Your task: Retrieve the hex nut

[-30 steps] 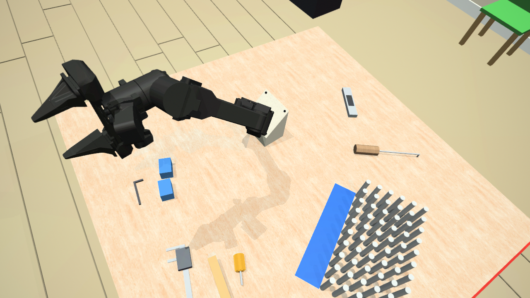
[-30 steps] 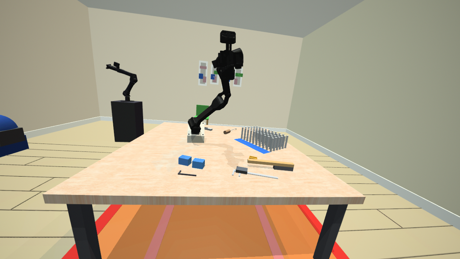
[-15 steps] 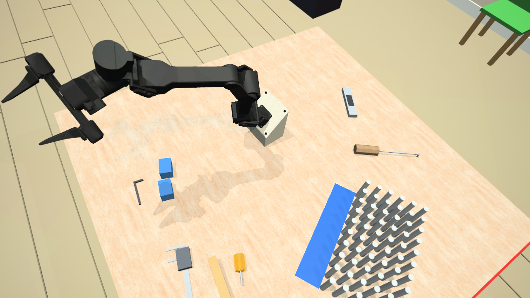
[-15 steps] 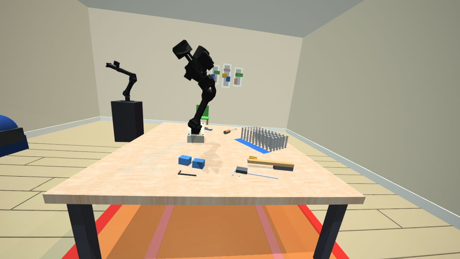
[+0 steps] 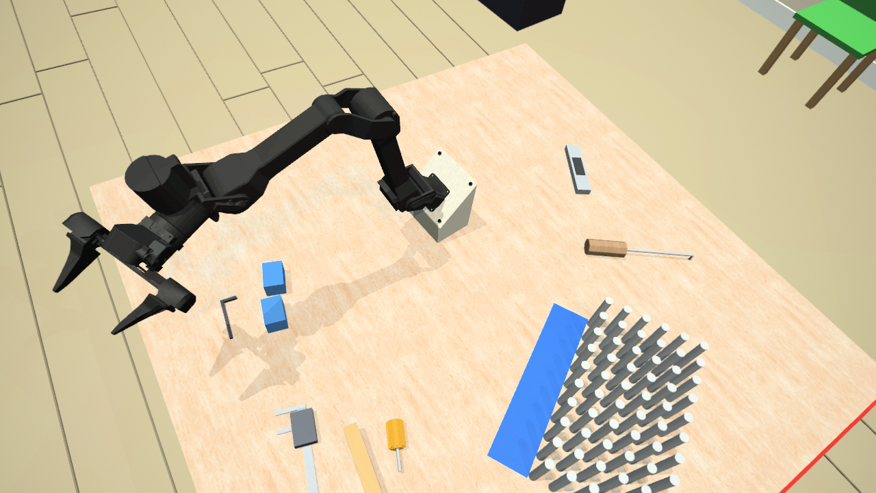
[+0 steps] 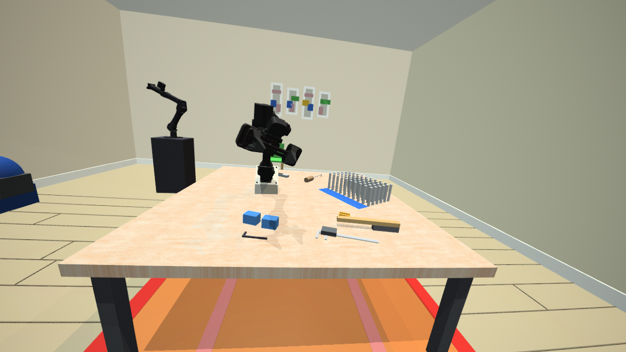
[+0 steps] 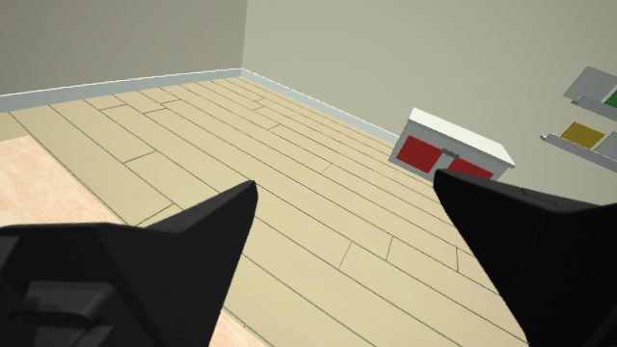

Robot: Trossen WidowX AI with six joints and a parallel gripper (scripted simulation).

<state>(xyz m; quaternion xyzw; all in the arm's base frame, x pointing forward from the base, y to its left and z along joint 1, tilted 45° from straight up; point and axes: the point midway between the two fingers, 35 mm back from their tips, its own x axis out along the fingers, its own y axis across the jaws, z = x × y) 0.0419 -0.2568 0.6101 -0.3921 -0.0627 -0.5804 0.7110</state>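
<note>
My gripper is open and empty, held above the table's left edge in the top view, far from the spacers. The standing metal spacers form a dense upright field. The blue taped strip runs along their front, with no nut visible on it. The hex nut cannot be seen in any view. A wooden-handled hook tool lies beyond the strip's far end, its thin shaft ending in a small bent tip. A black hex key lies near the gripper side.
Two blue blocks sit beside the hex key. A caliper, a wooden bar and an orange-handled screwdriver lie left of the strip in the top view. A grey bar lies beyond the arm's base block.
</note>
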